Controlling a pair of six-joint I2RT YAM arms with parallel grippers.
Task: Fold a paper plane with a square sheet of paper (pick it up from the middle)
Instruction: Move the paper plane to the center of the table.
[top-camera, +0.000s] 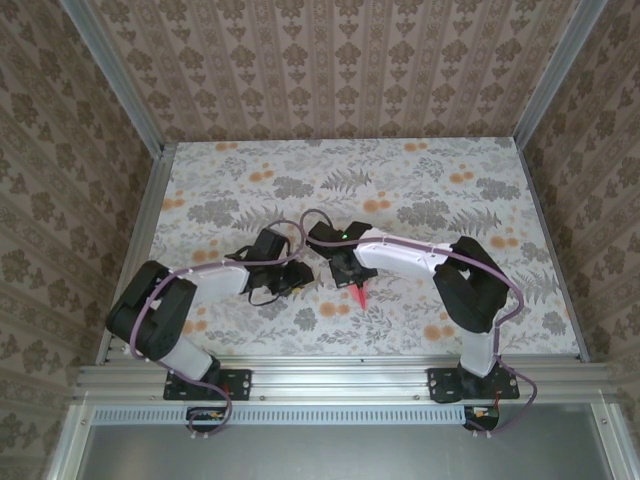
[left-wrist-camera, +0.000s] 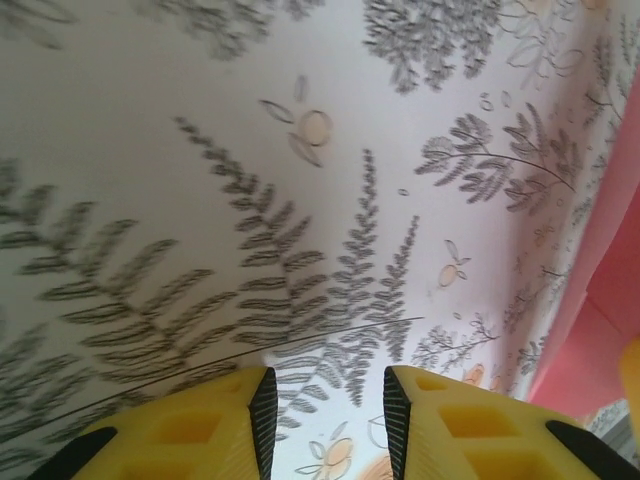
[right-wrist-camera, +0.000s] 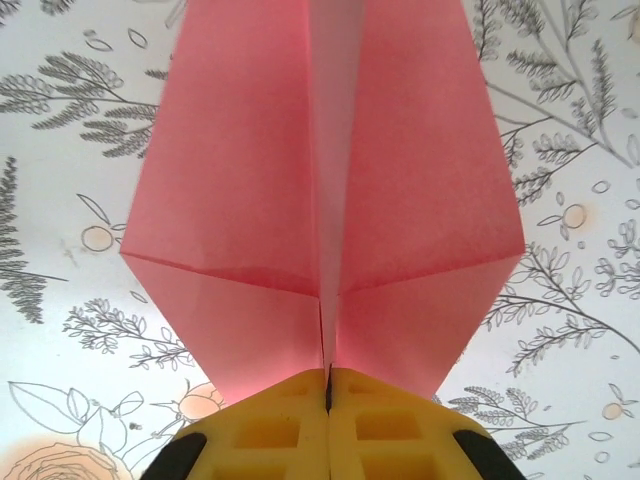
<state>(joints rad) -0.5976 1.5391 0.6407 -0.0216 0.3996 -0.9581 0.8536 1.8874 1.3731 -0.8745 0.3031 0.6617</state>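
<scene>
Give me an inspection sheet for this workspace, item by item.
Surface: tabletop printed with flowers and ferns, flat.
Job's things: pink-red paper plane, folded with a centre crease, pinched at that crease.
Clutter: nothing seen.
End effectors: right end effector shut on the paper plane; left end effector open, empty, close above the tabletop beside the plane.
Cables: purple cables looped along both arms, off the paper.
Surroundings: patterned walls on three sides, aluminium frame at the near edge.
</scene>
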